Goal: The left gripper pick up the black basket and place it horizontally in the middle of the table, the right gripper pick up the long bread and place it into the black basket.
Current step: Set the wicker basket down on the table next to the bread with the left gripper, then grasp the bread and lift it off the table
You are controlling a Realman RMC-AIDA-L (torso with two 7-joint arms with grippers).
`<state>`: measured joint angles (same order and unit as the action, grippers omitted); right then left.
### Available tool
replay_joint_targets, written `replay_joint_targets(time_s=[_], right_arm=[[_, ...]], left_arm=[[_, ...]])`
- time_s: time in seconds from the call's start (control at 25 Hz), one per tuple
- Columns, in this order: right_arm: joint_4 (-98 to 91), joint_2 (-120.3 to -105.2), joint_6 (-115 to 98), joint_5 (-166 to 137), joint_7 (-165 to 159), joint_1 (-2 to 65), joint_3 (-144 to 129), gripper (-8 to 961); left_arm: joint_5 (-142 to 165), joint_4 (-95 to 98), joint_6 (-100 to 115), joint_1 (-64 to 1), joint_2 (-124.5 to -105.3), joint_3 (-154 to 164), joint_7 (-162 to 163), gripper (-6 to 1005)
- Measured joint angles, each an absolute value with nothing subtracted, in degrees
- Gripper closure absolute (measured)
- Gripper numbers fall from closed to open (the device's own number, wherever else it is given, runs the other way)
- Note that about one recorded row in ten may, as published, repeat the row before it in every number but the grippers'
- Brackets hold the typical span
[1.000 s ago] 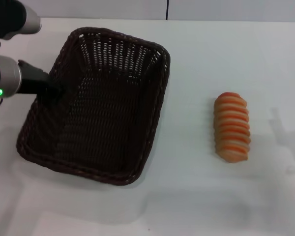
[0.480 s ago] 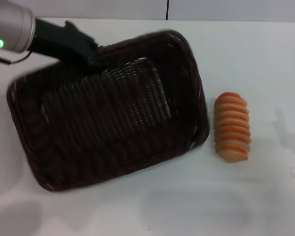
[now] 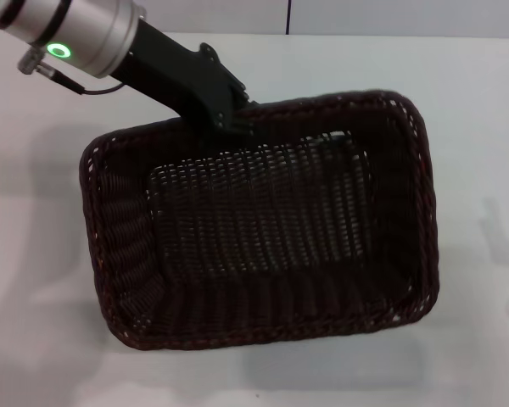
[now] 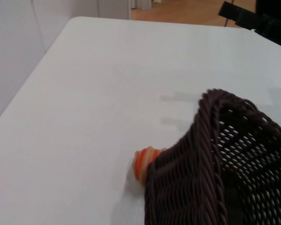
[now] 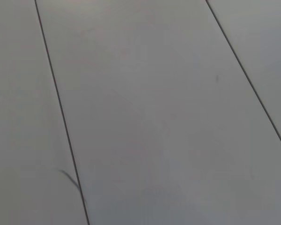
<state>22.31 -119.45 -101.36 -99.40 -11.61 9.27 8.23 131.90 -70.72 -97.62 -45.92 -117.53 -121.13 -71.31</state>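
Observation:
My left gripper (image 3: 232, 125) is shut on the far rim of the black basket (image 3: 426, 212) and holds it lifted and tilted over the middle of the white table (image 3: 479, 93), long side across. In the head view the basket hides the long bread. In the left wrist view one orange end of the bread (image 4: 142, 165) peeks out on the table (image 4: 84, 93) beside the basket's corner (image 4: 206, 154). The right gripper (image 4: 253, 19) shows only as a black shape far off by the table's edge.
The right wrist view shows only grey panels with dark seams. Bare white tabletop lies to the left, front and right of the basket.
The left gripper has lifted the basket, turned it to lie across, and carried it right. It now covers the bread in the head view.

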Motion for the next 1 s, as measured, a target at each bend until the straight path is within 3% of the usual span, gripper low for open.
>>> replay_joint_targets(time_s=[0.48,0.84,1.0], right_arm=[[22.27,-119.31,-101.78,-99.40,-11.66,8.65,7.61,187],[22.00,-119.26,-101.24,-99.40,-11.69,8.53,7.55,187],[21.97,-119.26,-101.17,-99.40,-11.75,8.50,7.55,187]], left_arm=[[133.57,-62.22,-92.58,-49.56,-117.67,-120.93,-71.32,790],[133.43,-67.95,-90.07,-48.61,-117.89,-120.94,-71.42,515],[132.95,-78.97,-80.34,-44.38,-118.17,-117.75,-71.81,351]])
